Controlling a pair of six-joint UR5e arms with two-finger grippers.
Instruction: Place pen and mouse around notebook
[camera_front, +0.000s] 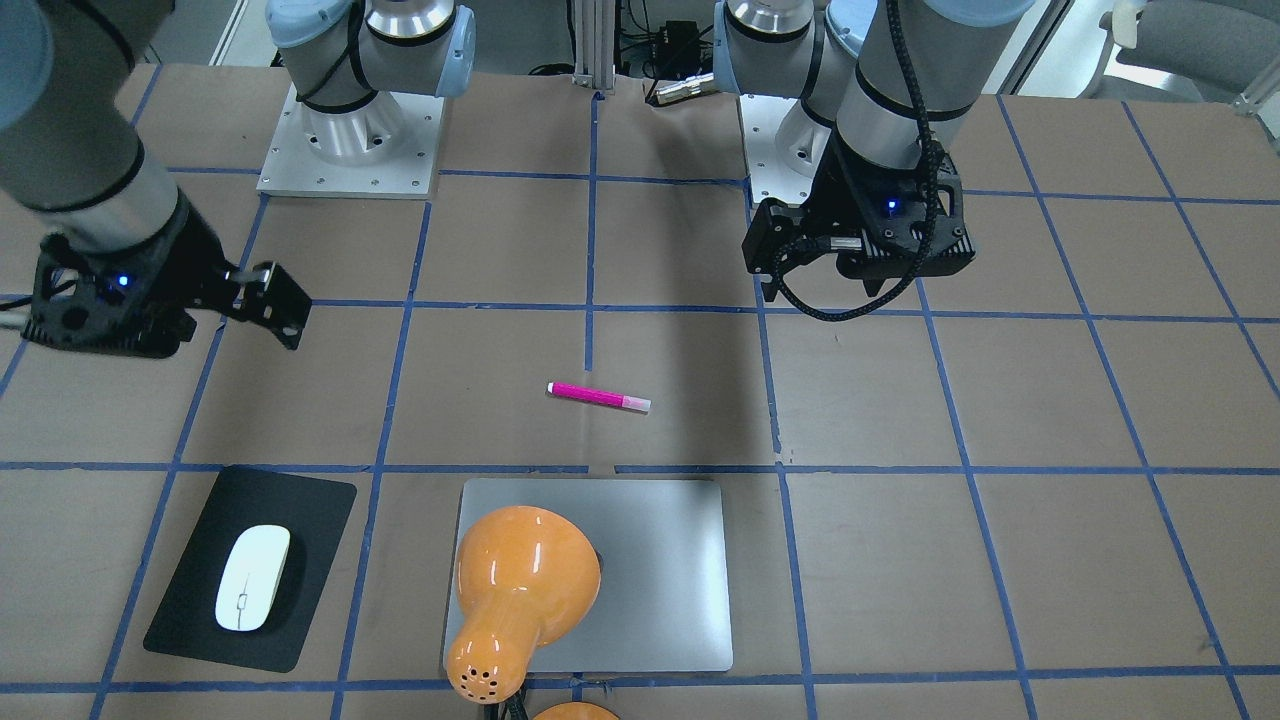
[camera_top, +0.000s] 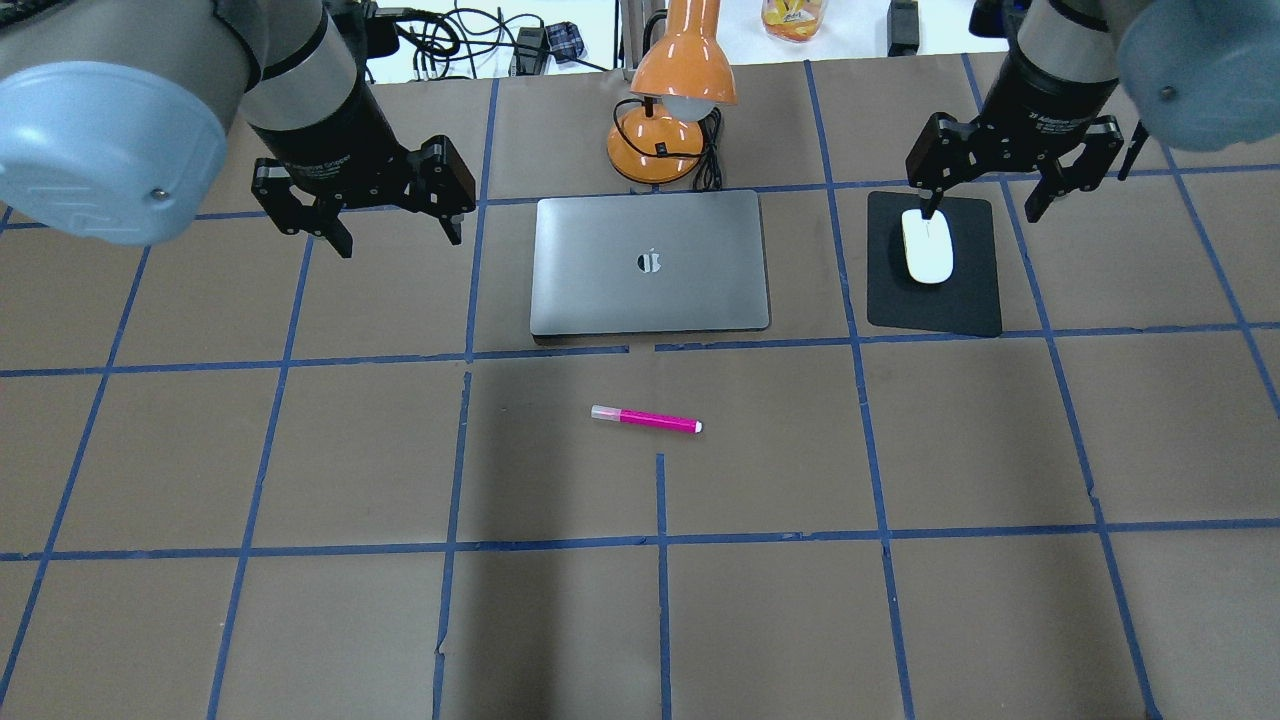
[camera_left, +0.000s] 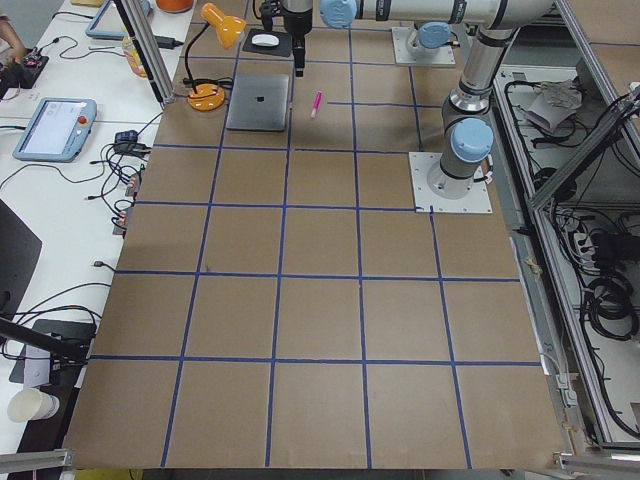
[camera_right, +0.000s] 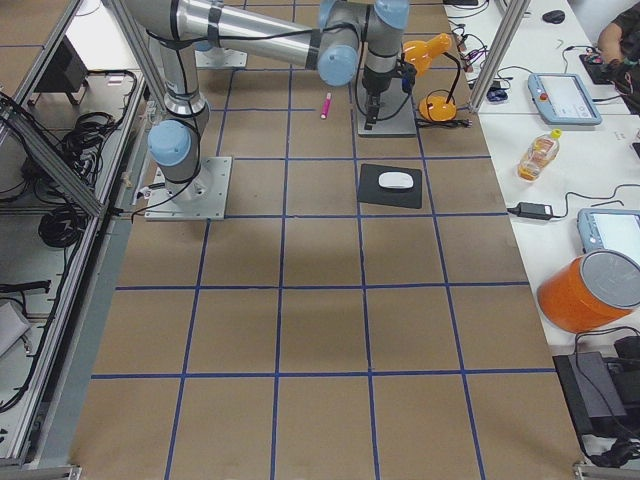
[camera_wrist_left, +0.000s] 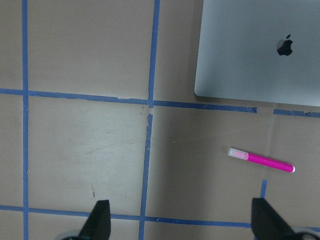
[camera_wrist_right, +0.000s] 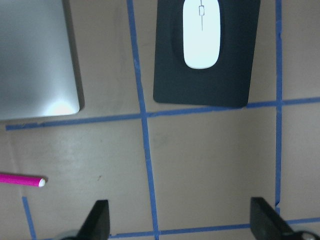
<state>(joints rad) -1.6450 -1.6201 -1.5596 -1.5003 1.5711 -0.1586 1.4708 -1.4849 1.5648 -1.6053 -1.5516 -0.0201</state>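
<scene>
**The pen (camera_top: 647, 420) sits at 4 o'clock from the left gripper (camera_top: 398, 238)**

Seen from overhead, the pen lies on the worktop (camera_top: 300, 450) at 6 o'clock of the notebook (camera_top: 650, 262). Its long axis runs 9-to-3, pale end at 9. The left gripper, spread and empty, looks nearer. The right gripper (camera_top: 982, 212), also spread, hovers near the mouse (camera_top: 927, 246).

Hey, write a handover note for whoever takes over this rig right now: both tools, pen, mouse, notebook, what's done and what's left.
Left tool: open, empty, raised left of the notebook.
Right tool: open, empty, raised on the mouse's side.
Mouse: on the black mat, right of the notebook.
Pen: flat on the table, on the robot's side of the notebook, apart from it.
Done: nothing is gripped.
Left: probably grasp the pen and the mouse and set each beside the notebook.
</scene>
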